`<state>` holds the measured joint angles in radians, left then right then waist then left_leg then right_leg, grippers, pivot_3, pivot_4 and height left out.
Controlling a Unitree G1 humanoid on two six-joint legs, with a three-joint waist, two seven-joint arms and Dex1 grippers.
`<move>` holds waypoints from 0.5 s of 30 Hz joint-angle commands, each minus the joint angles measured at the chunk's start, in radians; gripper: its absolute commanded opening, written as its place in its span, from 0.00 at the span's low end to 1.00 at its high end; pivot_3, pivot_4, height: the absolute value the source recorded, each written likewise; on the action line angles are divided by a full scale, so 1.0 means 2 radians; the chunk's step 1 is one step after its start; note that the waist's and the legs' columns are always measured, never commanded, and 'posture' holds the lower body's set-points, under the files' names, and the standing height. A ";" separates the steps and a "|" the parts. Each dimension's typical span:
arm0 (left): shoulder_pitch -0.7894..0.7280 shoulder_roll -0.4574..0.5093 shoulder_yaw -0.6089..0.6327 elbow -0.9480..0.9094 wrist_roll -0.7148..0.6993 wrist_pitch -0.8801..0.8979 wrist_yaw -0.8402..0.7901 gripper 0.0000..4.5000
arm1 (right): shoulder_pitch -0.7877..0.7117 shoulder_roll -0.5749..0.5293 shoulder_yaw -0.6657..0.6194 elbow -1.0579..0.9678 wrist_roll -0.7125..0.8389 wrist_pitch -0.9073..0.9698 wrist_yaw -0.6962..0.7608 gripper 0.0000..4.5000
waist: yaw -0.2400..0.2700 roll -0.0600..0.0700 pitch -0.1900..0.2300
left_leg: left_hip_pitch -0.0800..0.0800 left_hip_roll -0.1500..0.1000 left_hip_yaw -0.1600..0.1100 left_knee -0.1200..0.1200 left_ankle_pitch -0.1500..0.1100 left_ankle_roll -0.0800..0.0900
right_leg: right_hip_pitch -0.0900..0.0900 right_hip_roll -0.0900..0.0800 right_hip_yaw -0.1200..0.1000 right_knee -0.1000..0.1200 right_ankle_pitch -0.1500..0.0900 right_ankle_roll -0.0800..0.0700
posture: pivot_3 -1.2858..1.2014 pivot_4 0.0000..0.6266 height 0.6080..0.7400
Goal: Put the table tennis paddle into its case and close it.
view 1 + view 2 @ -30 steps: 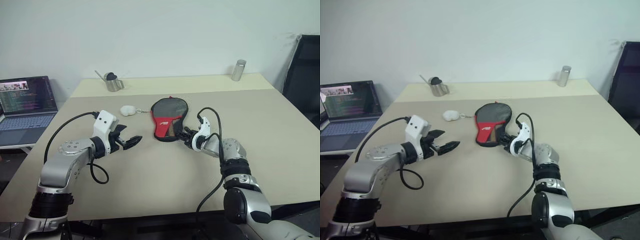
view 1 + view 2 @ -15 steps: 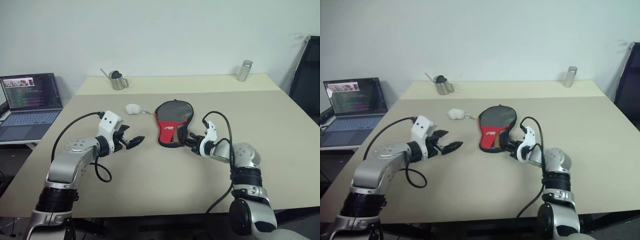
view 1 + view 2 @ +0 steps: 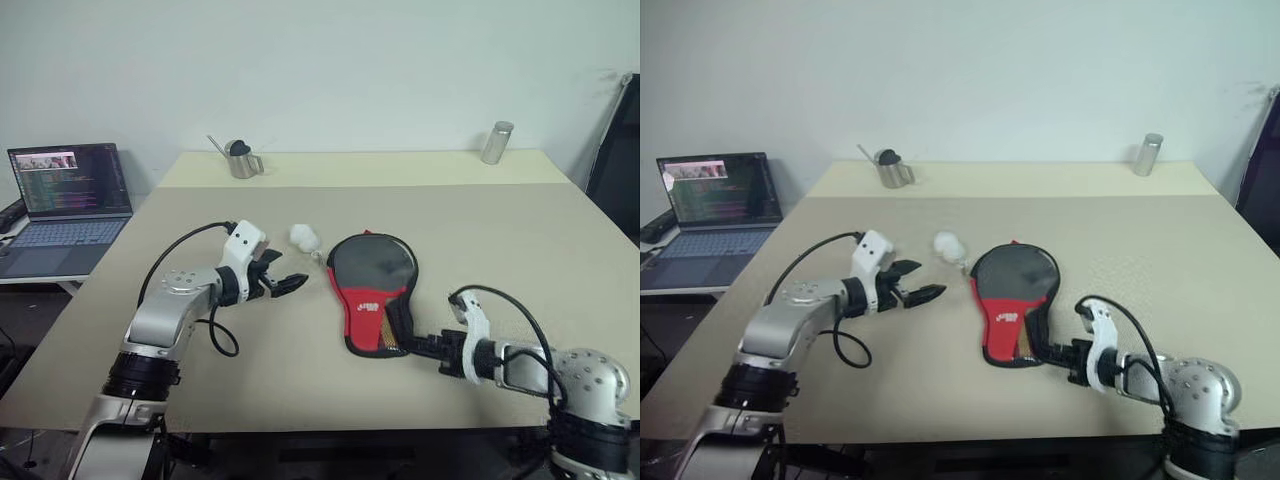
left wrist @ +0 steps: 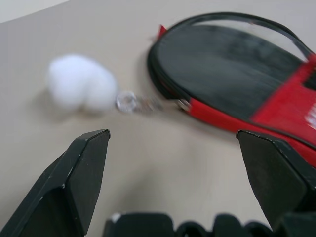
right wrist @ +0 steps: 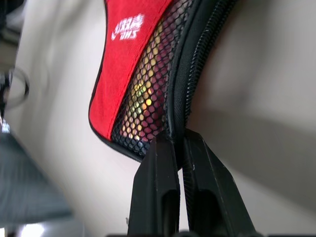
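On the table (image 3: 560, 260), the case (image 3: 372, 290) has slid nearer, pulled by the right claw (image 3: 418, 345) pinching its zipper edge. The left claw (image 3: 285, 284) waits open beside the pompom (image 3: 304, 237).

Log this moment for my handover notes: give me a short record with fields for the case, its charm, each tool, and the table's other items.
case: black and red pouch lying flat on the table
charm: white pompom beside the case's rounded end
left tool: open, above the table near the pompom
right tool: shut on the case's zipper edge at its red end
other items: metal cup, metal cylinder, laptop on a side table
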<state>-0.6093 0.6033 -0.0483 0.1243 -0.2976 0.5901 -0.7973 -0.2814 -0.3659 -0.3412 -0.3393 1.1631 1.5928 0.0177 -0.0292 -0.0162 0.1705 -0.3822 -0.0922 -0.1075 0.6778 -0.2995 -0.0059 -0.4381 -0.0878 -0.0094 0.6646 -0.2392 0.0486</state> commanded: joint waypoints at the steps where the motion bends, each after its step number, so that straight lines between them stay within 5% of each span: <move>1: -0.016 0.000 -0.002 0.002 0.006 -0.016 -0.012 1.00 | 0.029 -0.044 0.013 -0.029 0.075 0.011 0.006 0.01 | 0.000 0.000 0.000 | 0.000 0.000 0.000 0.000 0.000 0.000 | 0.000 0.000 0.000 0.000 0.000 0.000 | 0.52 0.24 1.00; 15: -0.040 -0.012 -0.010 0.034 0.024 -0.031 -0.028 1.00 | 0.102 -0.155 0.074 -0.070 0.211 -0.053 -0.010 0.01 | 0.001 -0.001 0.000 | 0.000 0.000 0.000 0.000 0.000 0.001 | 0.001 0.000 -0.001 0.000 0.000 0.000 | 0.52 0.24 1.00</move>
<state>-0.6625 0.5805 -0.0758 0.2021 -0.2540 0.5532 -0.8457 -0.0867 -0.6590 -0.2120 -0.4388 1.5203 1.5122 0.0036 -0.0275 -0.0172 0.1702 -0.3815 -0.0915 -0.1076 0.6787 -0.3002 -0.0042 -0.4355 -0.0877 -0.0106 0.6637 -0.2393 0.0490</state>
